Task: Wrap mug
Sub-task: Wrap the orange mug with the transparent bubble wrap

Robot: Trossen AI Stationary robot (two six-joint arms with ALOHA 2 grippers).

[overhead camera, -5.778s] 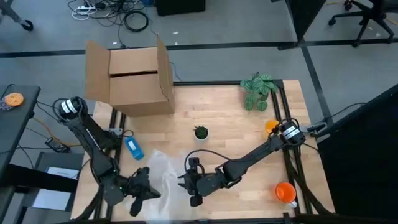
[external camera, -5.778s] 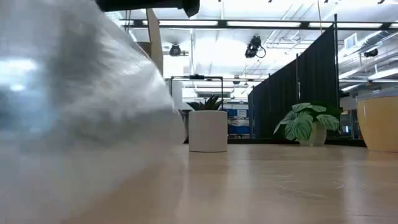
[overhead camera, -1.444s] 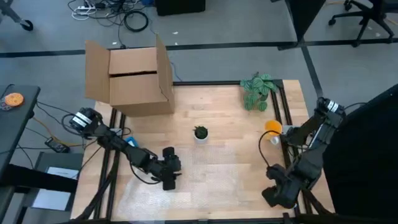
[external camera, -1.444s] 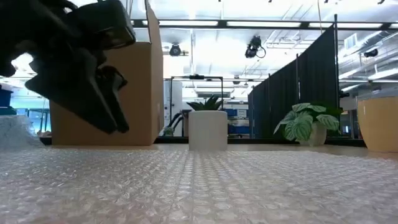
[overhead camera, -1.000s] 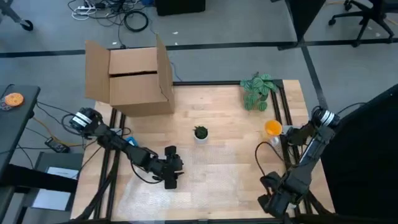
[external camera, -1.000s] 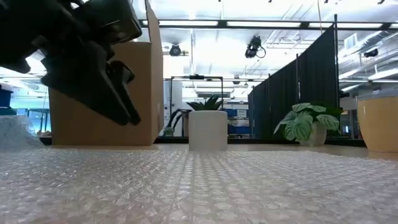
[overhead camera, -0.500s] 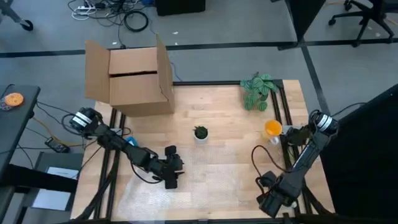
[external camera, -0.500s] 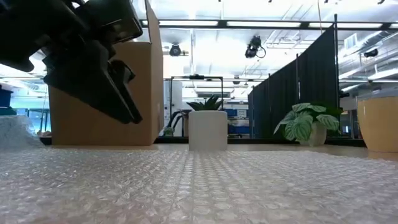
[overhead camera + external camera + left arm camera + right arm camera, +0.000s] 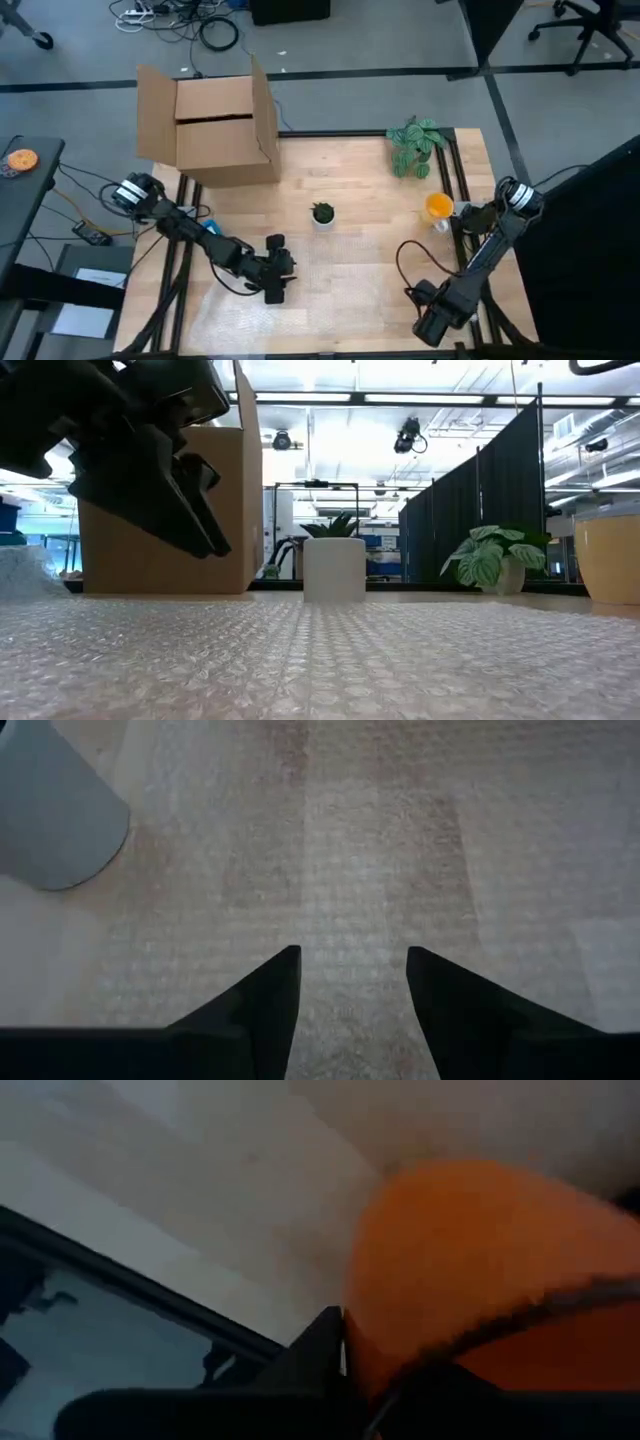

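Left gripper (image 9: 275,280) hovers parted and empty over bubble wrap (image 9: 340,285); right gripper (image 9: 432,322), near right, grasps the orange mug (image 9: 470,1270).

Bubble wrap (image 9: 340,285) now spread flat; right end effector (image 9: 432,322) moved to orange mug (image 9: 470,1270).

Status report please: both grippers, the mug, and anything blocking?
Left gripper open, empty, above the bubble wrap. Right gripper low at the table's right front corner, orange mug right at its fingers; grasp unclear. Nothing blocking on the wrap.
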